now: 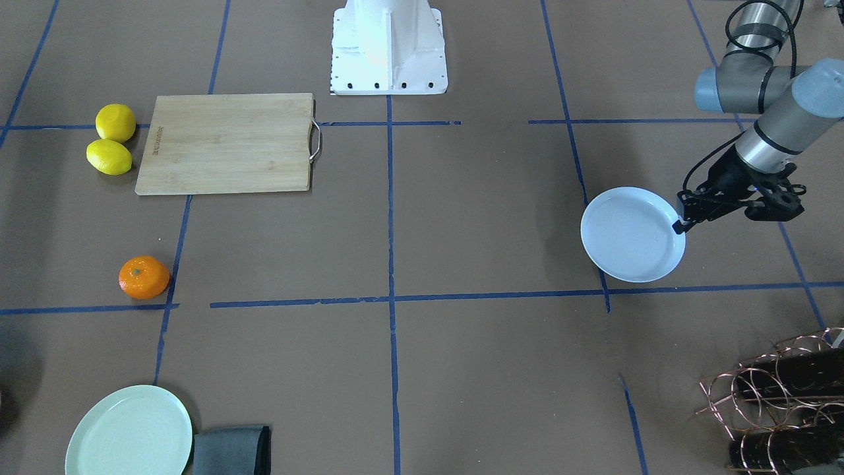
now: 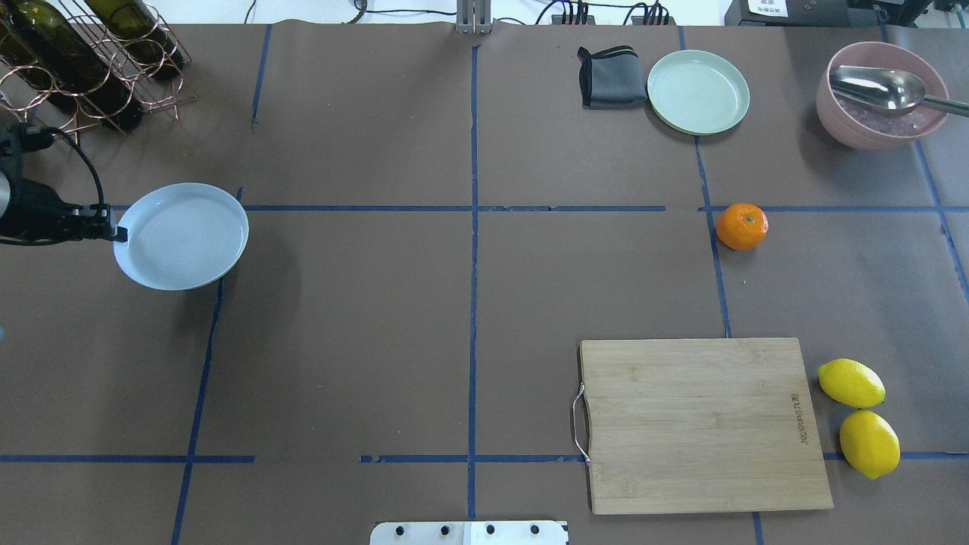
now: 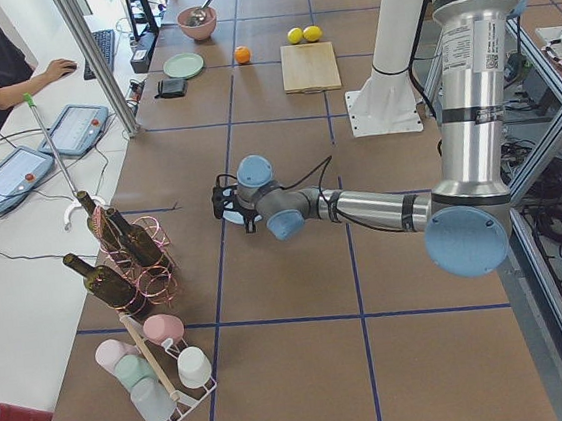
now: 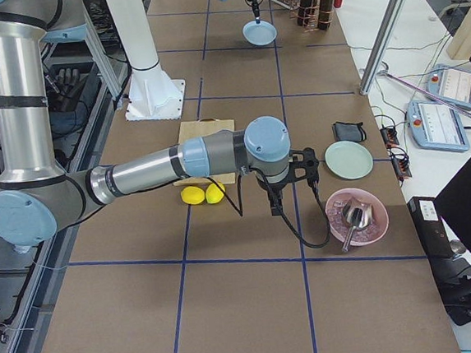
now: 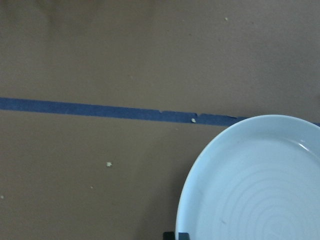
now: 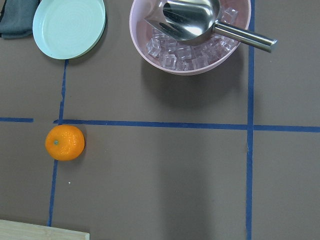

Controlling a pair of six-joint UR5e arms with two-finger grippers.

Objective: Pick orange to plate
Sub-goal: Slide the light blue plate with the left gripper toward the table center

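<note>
The orange point(image 1: 144, 277) point(image 2: 742, 226) rests on the brown table by a blue tape line and nothing touches it. It also shows at the lower left of the right wrist view point(image 6: 64, 142). On the other side of the table, my left gripper point(image 1: 678, 225) point(image 2: 119, 233) is shut on the rim of the pale bluish-white plate point(image 1: 630, 234) point(image 2: 182, 236) point(image 5: 260, 190). That plate is held slightly above the table. My right gripper point(image 4: 274, 204) hangs above the table near the orange; it is open.
A mint-green plate point(image 2: 698, 91) and a grey cloth point(image 2: 612, 76) lie beyond the orange. A pink bowl point(image 2: 829, 113) holds ice and a metal scoop. The wooden cutting board point(image 2: 700, 424) and two lemons point(image 2: 859, 416) sit nearer my base. A copper bottle rack point(image 2: 76, 60) stands behind the held plate.
</note>
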